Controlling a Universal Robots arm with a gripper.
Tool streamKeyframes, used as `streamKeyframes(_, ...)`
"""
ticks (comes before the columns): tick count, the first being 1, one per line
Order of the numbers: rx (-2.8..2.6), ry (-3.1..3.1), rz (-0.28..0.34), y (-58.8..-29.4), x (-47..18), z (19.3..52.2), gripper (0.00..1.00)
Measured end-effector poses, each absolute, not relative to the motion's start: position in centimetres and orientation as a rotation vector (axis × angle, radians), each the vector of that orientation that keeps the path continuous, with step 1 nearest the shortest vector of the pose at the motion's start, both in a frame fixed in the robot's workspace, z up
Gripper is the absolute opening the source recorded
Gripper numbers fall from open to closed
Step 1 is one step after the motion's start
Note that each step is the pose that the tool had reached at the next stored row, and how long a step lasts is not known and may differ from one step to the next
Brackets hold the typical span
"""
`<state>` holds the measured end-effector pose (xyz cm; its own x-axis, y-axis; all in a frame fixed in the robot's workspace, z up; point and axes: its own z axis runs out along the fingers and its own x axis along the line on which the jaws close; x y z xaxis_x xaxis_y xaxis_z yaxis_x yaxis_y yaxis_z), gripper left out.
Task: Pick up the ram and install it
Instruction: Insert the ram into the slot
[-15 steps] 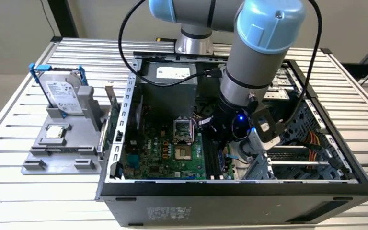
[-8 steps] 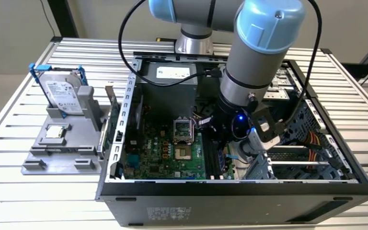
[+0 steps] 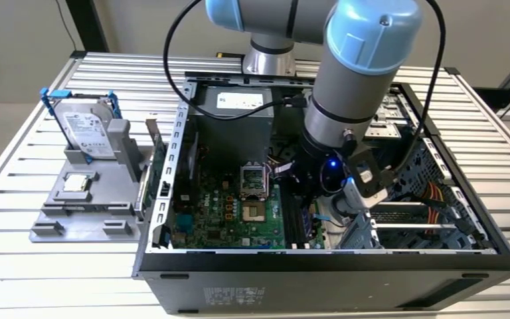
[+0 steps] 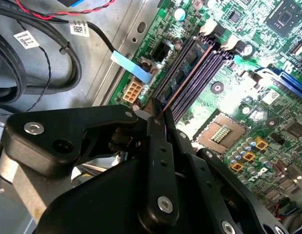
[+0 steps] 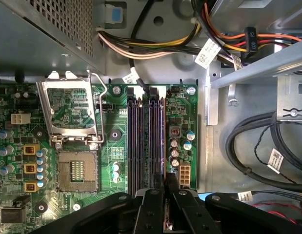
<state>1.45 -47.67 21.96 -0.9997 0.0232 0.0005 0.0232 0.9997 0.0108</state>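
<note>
The ram [image 4: 186, 73] is a thin bluish-green stick standing on edge in the long black motherboard slot nearest the case wall. From above it appears as a narrow line, the ram [image 5: 163, 141], beside the other dark slots [image 5: 136, 141]. My gripper [image 4: 160, 109] sits over the stick's middle, its black fingers [image 5: 173, 187] shut there. In the exterior view the gripper [image 3: 315, 199] is down inside the open computer case [image 3: 162, 199], above the green motherboard [image 3: 237, 219].
An open processor socket [image 5: 77, 170] lies beside the slots. Cable bundles [image 5: 155, 46] and a metal drive cage [image 3: 414, 226] crowd the slots' far side. Outside the case, a grey fixture [image 3: 56, 229] holds a silver hard drive [image 3: 87, 129] and a small square chip [image 3: 78, 181].
</note>
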Motion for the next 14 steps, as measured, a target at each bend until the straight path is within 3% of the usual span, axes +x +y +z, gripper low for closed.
streamKeyframes(14,-0.038,-3.144,-0.019,-47.98,1.33,21.69,0.0)
